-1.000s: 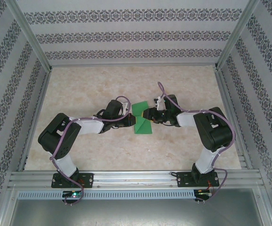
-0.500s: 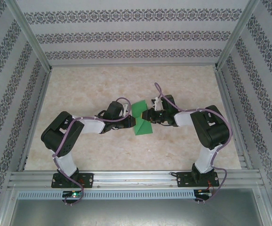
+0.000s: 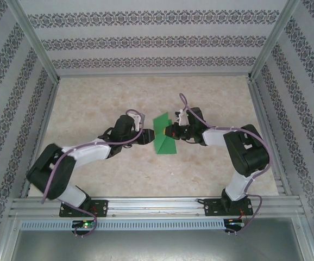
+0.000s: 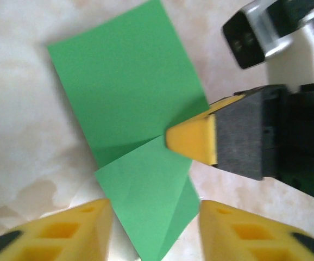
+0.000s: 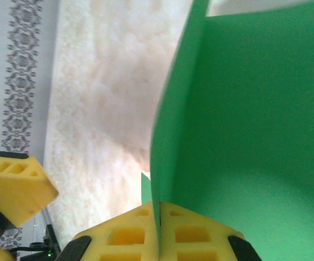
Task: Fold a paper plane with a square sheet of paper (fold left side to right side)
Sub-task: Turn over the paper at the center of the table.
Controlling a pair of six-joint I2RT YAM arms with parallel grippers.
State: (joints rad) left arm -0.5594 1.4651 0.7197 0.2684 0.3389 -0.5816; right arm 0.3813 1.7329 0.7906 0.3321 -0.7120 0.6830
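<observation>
The square sheet of paper (image 3: pixel 165 145) is bright green and part folded, lying mid-table between both arms. In the left wrist view the paper (image 4: pixel 124 87) shows a flat panel and a folded flap running to a point. My left gripper (image 4: pixel 154 220) is open, its yellow fingers (image 4: pixel 54 234) standing either side of that point without touching it. From above, the left gripper (image 3: pixel 148 136) sits just left of the sheet. My right gripper (image 5: pixel 158 209) is shut on the paper's (image 5: pixel 255 119) right edge and lifts it upright. It reaches in from the right (image 3: pixel 169 132).
The marbled table top (image 3: pixel 102 103) has free room all round the paper. Aluminium frame posts (image 3: pixel 37 49) and patterned walls (image 3: pixel 157 38) enclose it. A rail (image 3: pixel 157 205) runs along the near edge by the arm bases.
My left gripper has opened and let go of the paper, its arm stretching out lower and to the left. My right gripper has closed on the paper's right edge.
</observation>
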